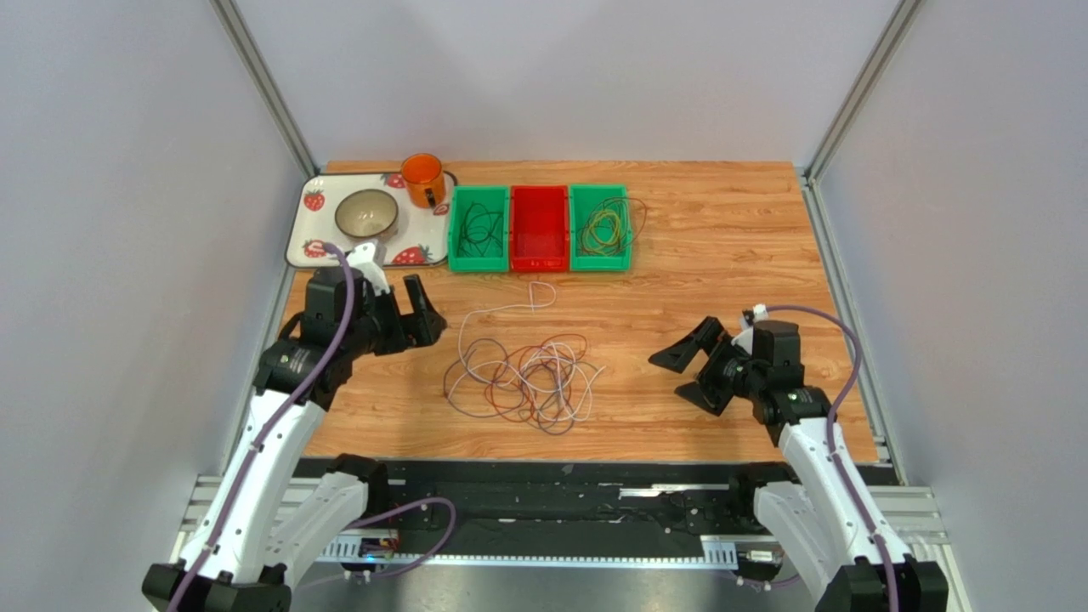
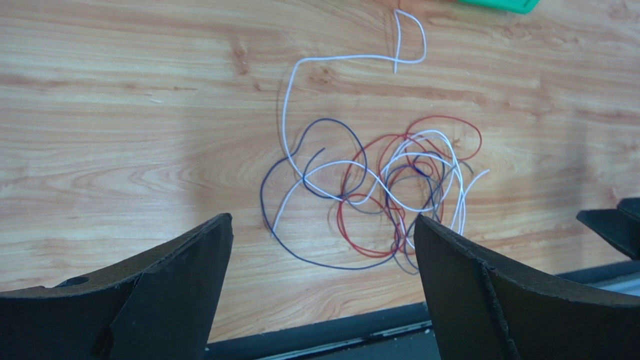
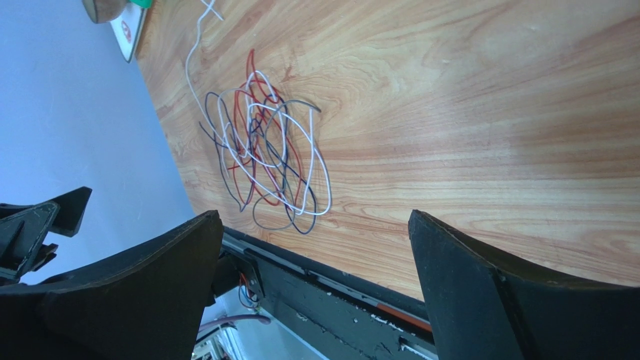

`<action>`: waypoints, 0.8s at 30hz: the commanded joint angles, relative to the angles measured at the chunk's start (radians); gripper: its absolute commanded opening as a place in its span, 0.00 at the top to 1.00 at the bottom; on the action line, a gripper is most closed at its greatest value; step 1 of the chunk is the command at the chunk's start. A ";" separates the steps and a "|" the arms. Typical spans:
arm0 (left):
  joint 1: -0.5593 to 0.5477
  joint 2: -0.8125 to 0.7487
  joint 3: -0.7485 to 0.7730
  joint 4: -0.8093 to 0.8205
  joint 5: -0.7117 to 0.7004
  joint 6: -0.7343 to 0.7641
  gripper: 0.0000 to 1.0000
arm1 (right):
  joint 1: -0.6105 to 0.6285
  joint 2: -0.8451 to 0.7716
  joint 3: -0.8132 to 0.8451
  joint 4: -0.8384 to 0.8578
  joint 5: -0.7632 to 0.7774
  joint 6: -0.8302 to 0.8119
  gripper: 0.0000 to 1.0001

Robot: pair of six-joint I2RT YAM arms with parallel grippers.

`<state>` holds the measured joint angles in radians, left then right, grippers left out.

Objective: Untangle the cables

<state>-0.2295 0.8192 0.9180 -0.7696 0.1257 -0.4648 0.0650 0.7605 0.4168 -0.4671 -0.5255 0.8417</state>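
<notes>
overhead rear view, wrist views share cables (image 1: pixel 526 374)

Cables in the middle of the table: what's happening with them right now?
Nothing is being handled yet. The cables lie in one loose tangle of white, red and dark strands on the table, between the two arms. The left hand and the right hand are both open and empty, one on either side of the pile, touching none of it. One white end trails out toward the red bin.
</notes>
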 commanded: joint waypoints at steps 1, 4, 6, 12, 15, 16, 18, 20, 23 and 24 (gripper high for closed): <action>-0.004 -0.078 0.007 -0.014 -0.156 -0.031 0.01 | 0.002 -0.120 -0.013 0.096 -0.005 0.010 0.00; -0.004 -0.094 0.027 -0.081 -0.281 -0.057 0.01 | 0.004 -0.185 -0.058 0.131 -0.018 0.017 0.01; -0.004 -0.109 0.022 -0.088 -0.319 -0.075 0.01 | 0.002 -0.219 -0.061 0.130 -0.010 0.022 0.01; -0.008 -0.111 0.033 -0.117 -0.377 -0.106 0.01 | 0.004 -0.207 -0.042 0.128 0.042 -0.068 0.03; -0.040 -0.097 0.033 -0.111 -0.367 -0.091 0.01 | 0.004 -0.137 -0.030 0.134 0.105 -0.107 0.03; -0.066 -0.092 0.018 -0.070 -0.306 -0.075 0.01 | 0.002 -0.115 -0.030 0.165 0.110 -0.113 0.03; -0.091 -0.074 -0.010 -0.031 -0.258 -0.069 0.01 | 0.004 -0.061 -0.033 0.205 0.101 -0.122 0.04; -0.142 -0.027 -0.051 0.010 -0.247 -0.101 0.01 | 0.005 0.022 -0.038 0.264 0.093 -0.141 0.05; -0.246 0.102 -0.070 0.070 -0.253 -0.135 0.02 | 0.012 0.134 -0.044 0.333 0.102 -0.161 0.07; -0.284 0.141 -0.065 0.088 -0.268 -0.143 0.04 | 0.016 0.161 -0.050 0.352 0.105 -0.162 0.08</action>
<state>-0.4103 0.8181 0.8711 -0.7856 -0.1555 -0.5610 0.0669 0.8352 0.3618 -0.2600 -0.4450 0.7292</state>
